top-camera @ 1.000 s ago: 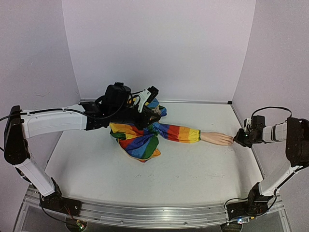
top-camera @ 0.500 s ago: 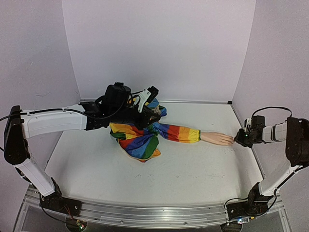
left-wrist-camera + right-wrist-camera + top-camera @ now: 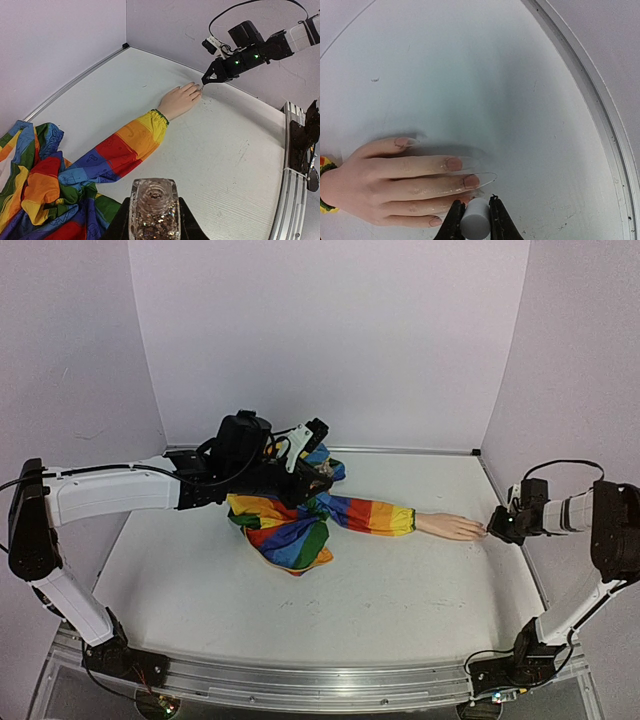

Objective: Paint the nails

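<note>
A pale mannequin hand [image 3: 450,527] lies flat on the table at the end of a rainbow-striped sleeve [image 3: 370,513]. Its nails [image 3: 453,163] show close up in the right wrist view, pinkish, some with long clear tips. My right gripper [image 3: 475,202] is shut on a small grey-white brush cap [image 3: 475,222], whose far end sits just over the ring fingertip; the brush itself is hidden. My left gripper [image 3: 154,210] is shut on a clear glitter polish bottle [image 3: 154,200], open-mouthed, held above the bunched sleeve cloth [image 3: 285,530], well left of the hand [image 3: 179,100].
The raised metal table edge [image 3: 600,115] curves close past the fingertips on the right. Lilac walls [image 3: 330,340] enclose the back and both sides. The left arm [image 3: 120,490] stretches across the far left of the white table [image 3: 380,590].
The right gripper has shifted very slightly at the fingertips. The left arm, bottle and sleeve have not moved.
</note>
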